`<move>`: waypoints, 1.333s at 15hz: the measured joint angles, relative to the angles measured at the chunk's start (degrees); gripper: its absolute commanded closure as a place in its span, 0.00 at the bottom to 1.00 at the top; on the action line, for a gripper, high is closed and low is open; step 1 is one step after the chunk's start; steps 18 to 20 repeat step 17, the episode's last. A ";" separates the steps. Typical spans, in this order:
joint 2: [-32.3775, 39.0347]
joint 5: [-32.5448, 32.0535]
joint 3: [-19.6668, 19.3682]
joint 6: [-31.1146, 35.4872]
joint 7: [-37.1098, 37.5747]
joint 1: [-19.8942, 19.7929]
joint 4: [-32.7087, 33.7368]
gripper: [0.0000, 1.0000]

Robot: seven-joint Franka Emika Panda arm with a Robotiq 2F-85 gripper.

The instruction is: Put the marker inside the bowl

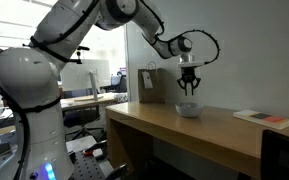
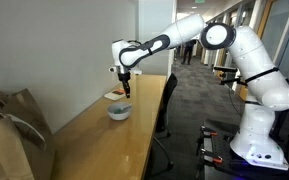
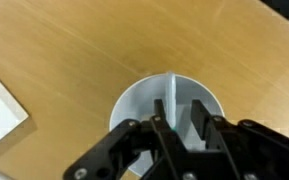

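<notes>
risk, bounce-out: if the claw (image 1: 189, 86) does hold the marker and lets go from this height, the pen could strike the wall of the shallow bowl (image 1: 188, 109) and hop out onto the table (image 1: 224, 128).
risk, empty release: a thin marker with a green tip shows between the fingers in the wrist view, but if it is not held, opening gains nothing.
risk, contact: lowering too far would press the fingertips into the bowl and shove it.
claw state: in the wrist view the fingers sit close with a narrow gap; whether they pinch anything i cannot tell.
bowl: directly beneath the claw, apart from it.
book (image 1: 264, 119): well off to the claw's side.
arm pose: reached out over the table, wrist bent so the claw points straight down.
</notes>
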 measured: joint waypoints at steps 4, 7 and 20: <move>0.18 0.57 -0.03 0.00 0.06 -0.41 0.80 0.03; -0.87 3.81 -0.05 0.12 0.54 -1.10 0.93 0.00; -18.42 15.48 0.06 3.46 3.42 -1.87 -10.15 0.00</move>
